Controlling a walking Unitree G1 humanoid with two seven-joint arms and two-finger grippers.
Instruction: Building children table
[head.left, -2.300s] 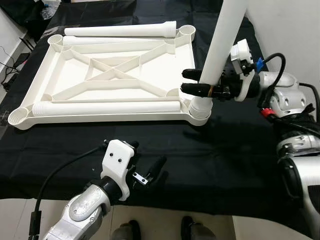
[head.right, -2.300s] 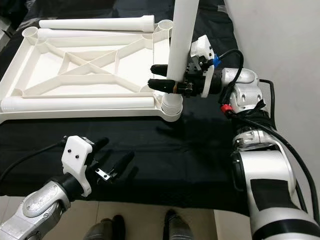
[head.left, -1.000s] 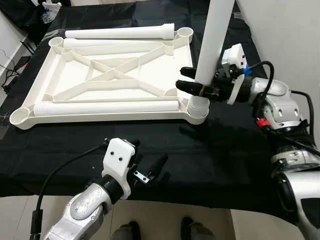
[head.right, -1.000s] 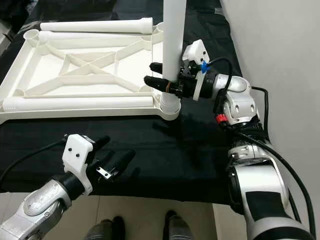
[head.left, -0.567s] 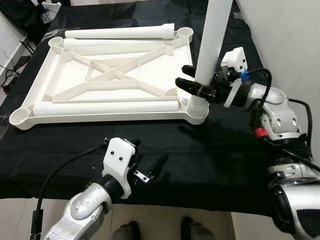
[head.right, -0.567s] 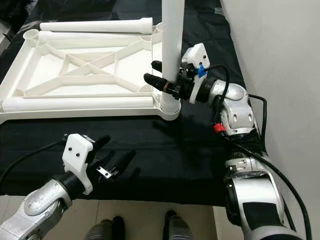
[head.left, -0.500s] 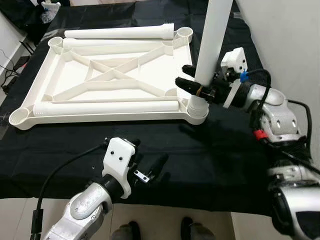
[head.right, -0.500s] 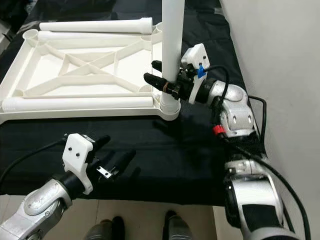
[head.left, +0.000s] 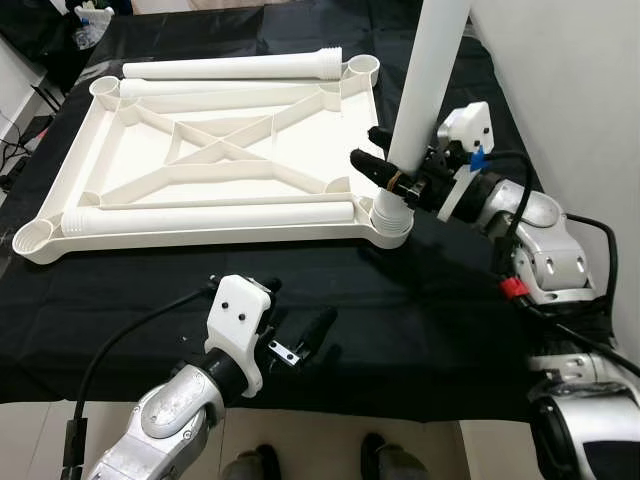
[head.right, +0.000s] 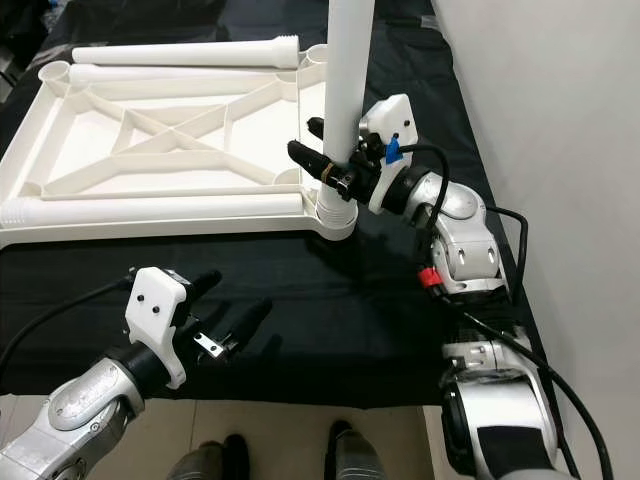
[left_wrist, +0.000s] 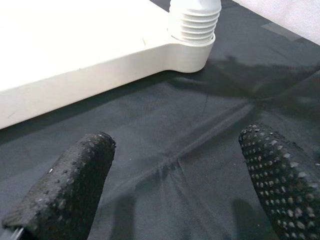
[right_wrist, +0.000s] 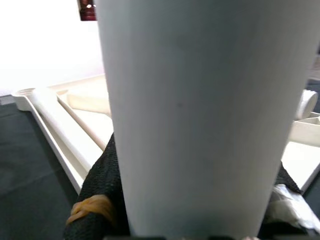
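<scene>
A white tabletop (head.left: 72, 150) lies upside down on black cloth. One white leg (head.left: 430, 80) stands upright in its near right corner socket (head.left: 390, 222). My right gripper (head.left: 369, 148) is shut on that leg just above the threaded base; the right wrist view has the leg (right_wrist: 200, 115) pressed between the black fingers. Near the cloth's front edge my left gripper (head.left: 296, 318) hovers open and holds nothing. From the left wrist, the threaded base (left_wrist: 194, 22) is seen past the spread fingers (left_wrist: 65, 195).
Three loose legs lie flat: one along the near rail (head.left: 210, 213), one inside the far rail (head.left: 220, 88), one beyond the far edge (head.left: 230, 68). A white wall (head.left: 580, 90) stands close on the right. Bare black cloth (head.left: 440, 300) spreads in front of the tabletop.
My right gripper keeps its hold on the upright leg while its wrist and forearm have swung round it, closer to the tabletop. The left gripper has stayed put.
</scene>
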